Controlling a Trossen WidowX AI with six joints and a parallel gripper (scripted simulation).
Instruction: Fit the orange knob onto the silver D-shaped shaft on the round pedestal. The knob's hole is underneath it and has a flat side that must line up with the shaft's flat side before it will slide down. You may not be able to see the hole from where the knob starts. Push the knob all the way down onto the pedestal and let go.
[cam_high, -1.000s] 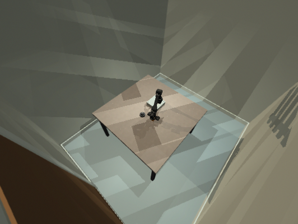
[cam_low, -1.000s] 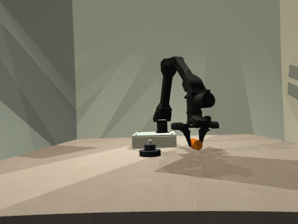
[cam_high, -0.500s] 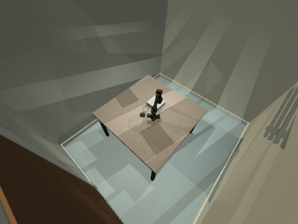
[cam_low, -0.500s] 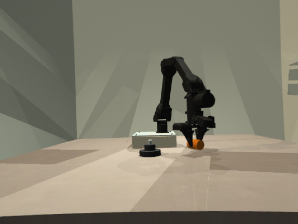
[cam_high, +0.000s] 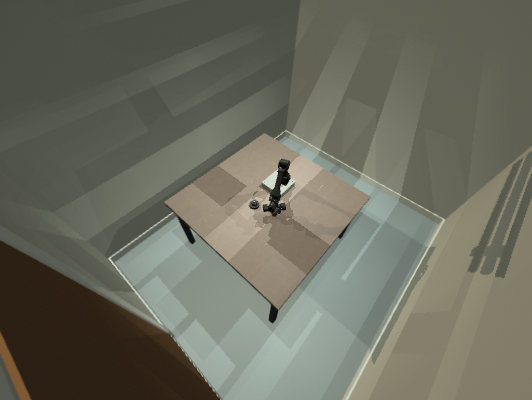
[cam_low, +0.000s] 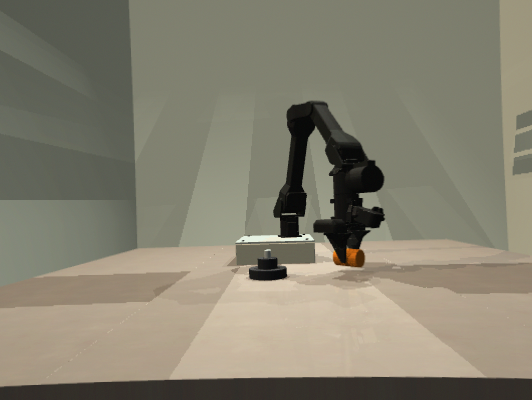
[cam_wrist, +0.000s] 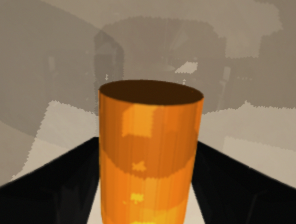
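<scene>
The orange knob (cam_low: 356, 258) (cam_wrist: 149, 145) is a plain cylinder, held lying on its side just above the table in the exterior view. My gripper (cam_low: 349, 256) is shut on it, with a black finger on each side in the wrist view. One flat end shows dark and without a visible hole in the wrist view; the other end is hidden. The black round pedestal (cam_low: 268, 273) (cam_high: 254, 205) stands left of the gripper in the exterior view. Its short silver shaft (cam_low: 267, 253) points up; the flat side's direction is too small to tell.
The arm's pale base box (cam_low: 275, 253) (cam_high: 270, 186) stands behind the pedestal on the brown table (cam_high: 280, 280) (cam_low: 280, 340). The arm arches from the base over to the right in the exterior view. Walls surround the table at a distance.
</scene>
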